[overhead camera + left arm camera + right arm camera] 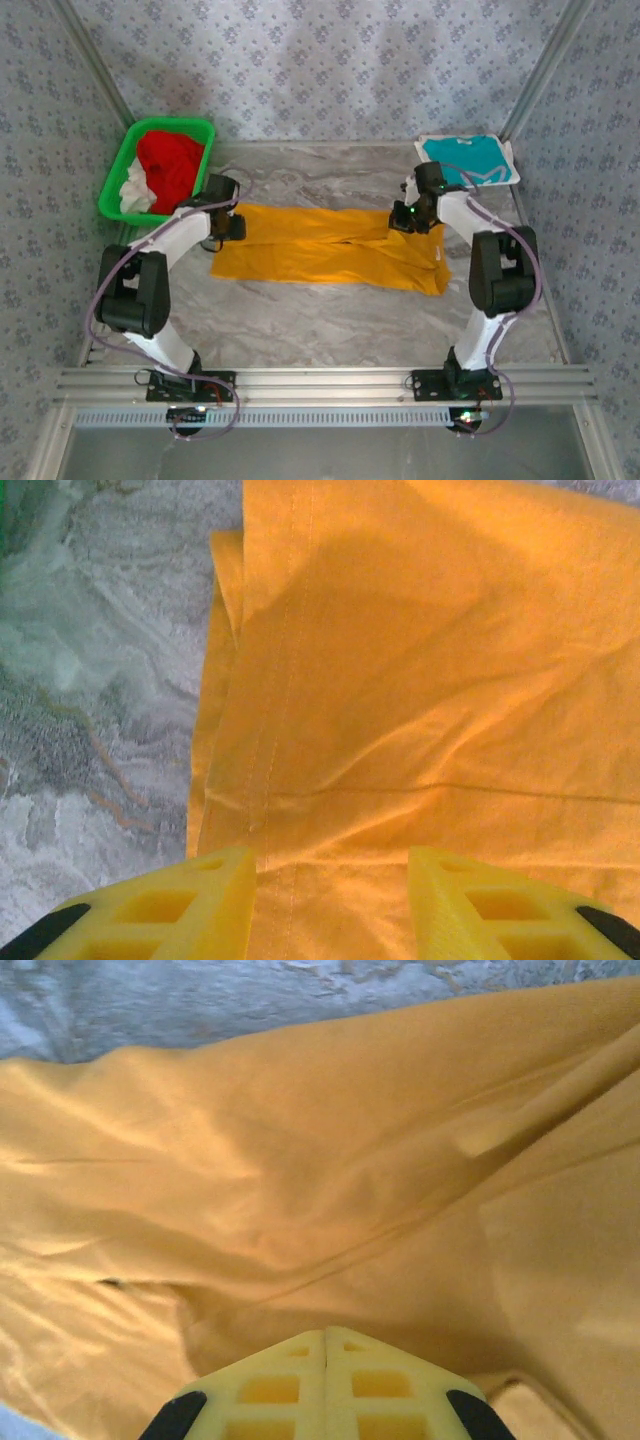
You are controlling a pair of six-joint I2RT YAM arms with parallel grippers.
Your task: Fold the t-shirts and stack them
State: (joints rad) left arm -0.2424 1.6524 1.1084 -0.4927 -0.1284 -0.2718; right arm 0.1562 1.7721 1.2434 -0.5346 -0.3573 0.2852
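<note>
The right pincer [325,1345] is seen shut, the yellow-orange t-shirt [320,245] apparently pinched at its tips. The left pincer [332,880] is held open, hem just beneath. A fold is judged under way, and a matching left grip is called for. The teal t-shirt [465,158] is laid beyond the right pincer. No writing can be read.

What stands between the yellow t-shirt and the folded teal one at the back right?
Nothing lies on the table between them. Only the right arm crosses that gap, its right pincer shut on the yellow t-shirt, short of the teal t-shirt.
</note>
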